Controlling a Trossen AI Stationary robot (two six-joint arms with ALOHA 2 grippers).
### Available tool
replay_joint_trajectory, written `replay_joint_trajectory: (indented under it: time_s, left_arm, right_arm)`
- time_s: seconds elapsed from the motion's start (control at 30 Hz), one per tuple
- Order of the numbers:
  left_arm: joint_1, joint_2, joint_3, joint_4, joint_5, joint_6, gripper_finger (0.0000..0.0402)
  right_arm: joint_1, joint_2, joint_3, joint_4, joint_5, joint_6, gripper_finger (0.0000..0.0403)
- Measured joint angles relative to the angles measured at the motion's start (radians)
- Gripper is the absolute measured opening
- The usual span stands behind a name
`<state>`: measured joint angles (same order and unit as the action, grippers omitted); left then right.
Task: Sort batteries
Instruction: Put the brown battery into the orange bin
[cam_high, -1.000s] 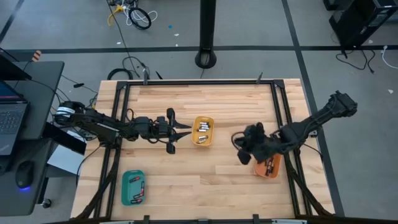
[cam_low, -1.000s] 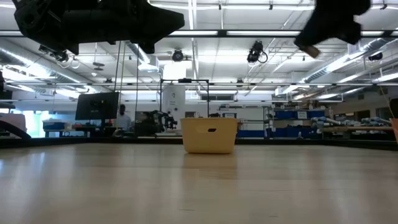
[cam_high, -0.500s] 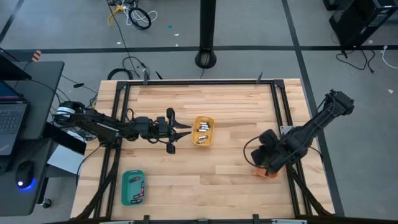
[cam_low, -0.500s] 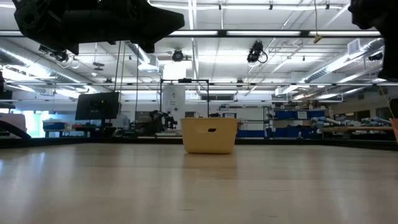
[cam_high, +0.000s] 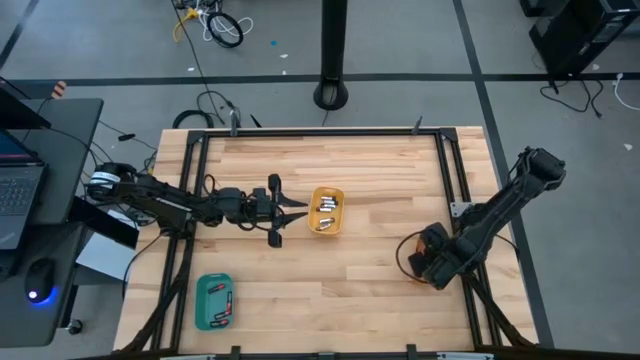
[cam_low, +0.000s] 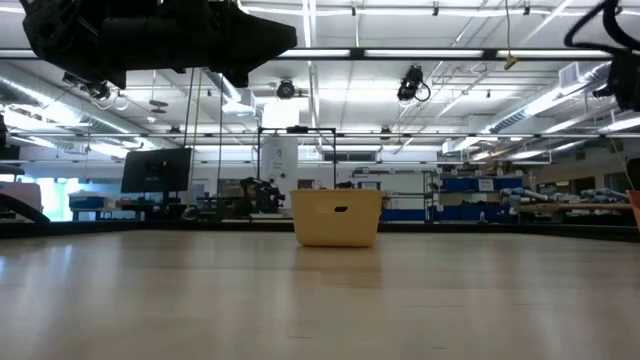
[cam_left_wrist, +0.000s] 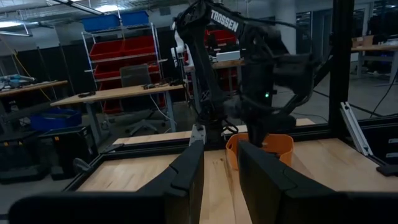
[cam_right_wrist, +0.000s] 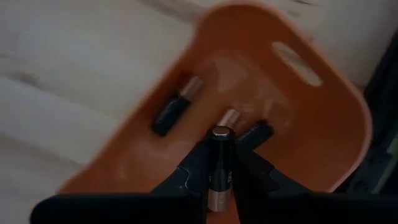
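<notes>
- The worktop (cam_high: 380, 170) carries three trays, read from above with the worktop's middle as the clock's hub.
- One tray (cam_high: 327, 211) lies at the hub, with batteries (cam_high: 325, 210) in it.
- A second tray (cam_high: 214, 301) lies toward 8 o'clock, near the worktop's corner, also with batteries (cam_high: 221, 309) inside.
- A third tray (cam_right_wrist: 261, 118) lies toward 4 o'clock, mostly under the right arm, with batteries (cam_right_wrist: 177, 106) on its floor.
- The right pincer (cam_right_wrist: 217, 171) is over that third tray, closed on one battery (cam_right_wrist: 219, 165) between its fingers.
- The left pincer (cam_high: 300, 211) is at 9 o'clock, just beside the middle tray.
</notes>
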<state>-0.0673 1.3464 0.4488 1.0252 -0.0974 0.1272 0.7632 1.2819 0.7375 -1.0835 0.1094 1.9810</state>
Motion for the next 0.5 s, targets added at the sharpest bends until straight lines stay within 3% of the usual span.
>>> replay_joint_trajectory:
  time_s: [0.5]
  left_arm:
    - [0.000, 0.000, 0.000, 0.000, 0.000, -0.001, 0.0104]
  right_arm:
    - [0.000, 0.000, -0.092, -0.027, 0.013, -0.053, 0.0059]
